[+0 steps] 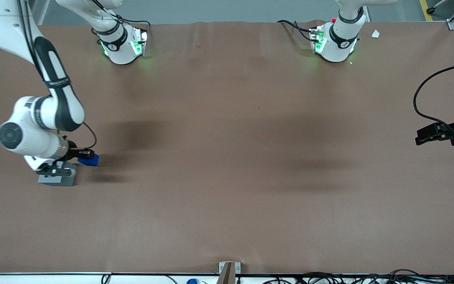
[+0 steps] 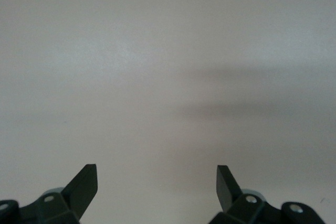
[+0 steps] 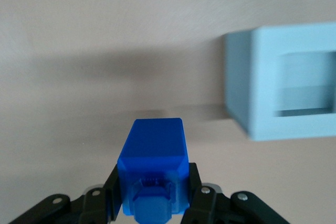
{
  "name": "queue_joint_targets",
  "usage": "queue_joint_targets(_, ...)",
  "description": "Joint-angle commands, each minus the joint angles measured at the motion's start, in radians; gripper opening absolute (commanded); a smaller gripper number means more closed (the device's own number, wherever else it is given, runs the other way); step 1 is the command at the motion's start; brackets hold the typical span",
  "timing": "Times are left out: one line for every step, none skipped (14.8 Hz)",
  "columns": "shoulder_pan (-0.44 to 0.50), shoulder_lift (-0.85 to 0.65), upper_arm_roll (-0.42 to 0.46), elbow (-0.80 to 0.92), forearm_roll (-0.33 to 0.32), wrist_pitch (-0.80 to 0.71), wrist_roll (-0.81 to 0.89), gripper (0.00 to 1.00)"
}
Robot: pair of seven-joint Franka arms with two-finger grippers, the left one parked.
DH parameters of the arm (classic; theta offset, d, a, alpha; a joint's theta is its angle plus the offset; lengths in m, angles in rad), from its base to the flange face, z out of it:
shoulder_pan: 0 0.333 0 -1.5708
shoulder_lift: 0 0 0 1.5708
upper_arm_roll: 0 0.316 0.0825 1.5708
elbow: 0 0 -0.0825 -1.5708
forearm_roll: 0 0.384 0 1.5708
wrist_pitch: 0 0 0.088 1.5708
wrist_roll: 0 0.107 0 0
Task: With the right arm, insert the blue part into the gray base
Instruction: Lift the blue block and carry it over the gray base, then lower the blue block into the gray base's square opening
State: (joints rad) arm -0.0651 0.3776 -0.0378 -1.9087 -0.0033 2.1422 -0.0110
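The right arm's gripper (image 1: 86, 157) hangs low over the brown table at the working arm's end and is shut on the blue part (image 1: 90, 160). In the right wrist view the gripper (image 3: 152, 195) clamps the blue part (image 3: 153, 156) from both sides, with the part's narrower stub facing the camera. The gray base (image 1: 58, 180) stands on the table close beside the blue part, a little nearer the front camera, partly hidden under the wrist. In the right wrist view the gray base (image 3: 283, 80) shows its square recess, and the blue part is off to one side of it, not over the recess.
The two arm bases (image 1: 122, 43) (image 1: 335, 41) stand along the table edge farthest from the front camera. The parked arm's black gripper (image 1: 434, 134) hangs at its end of the table. A small bracket (image 1: 229, 270) and cables lie at the nearest edge.
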Motion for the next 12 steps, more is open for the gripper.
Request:
queue_joint_targets(-0.059, -0.008, 0.012, 0.19, 0.003, -0.183, 0.006, 0.01)
queue_joint_targets(-0.073, 0.0, 0.012, 0.241, 0.003, -0.191, 0.002, 0.01)
queue_joint_targets(-0.085, 0.018, 0.012, 0.278, 0.002, -0.188, 0.0, 0.01)
queue_joint_targets(-0.088, 0.045, 0.012, 0.311, 0.002, -0.186, 0.003, 0.0)
queue_joint_targets(-0.088, 0.075, 0.012, 0.341, 0.0, -0.183, 0.006, 0.0)
queue_joint_targets(-0.09, 0.096, 0.012, 0.359, 0.0, -0.182, 0.006, 0.0)
queue_joint_targets(-0.091, 0.109, 0.013, 0.368, 0.002, -0.18, 0.006, 0.0)
queue_joint_targets(-0.101, 0.109, 0.013, 0.369, 0.005, -0.18, 0.006, 0.0)
queue_joint_targets(-0.102, 0.109, 0.013, 0.369, 0.006, -0.18, 0.008, 0.0)
queue_joint_targets(-0.105, 0.109, 0.013, 0.369, 0.008, -0.18, 0.0, 0.0)
queue_joint_targets(-0.111, 0.112, 0.013, 0.369, 0.008, -0.179, -0.007, 0.0)
queue_joint_targets(-0.13, 0.121, 0.013, 0.369, 0.008, -0.179, -0.009, 0.0)
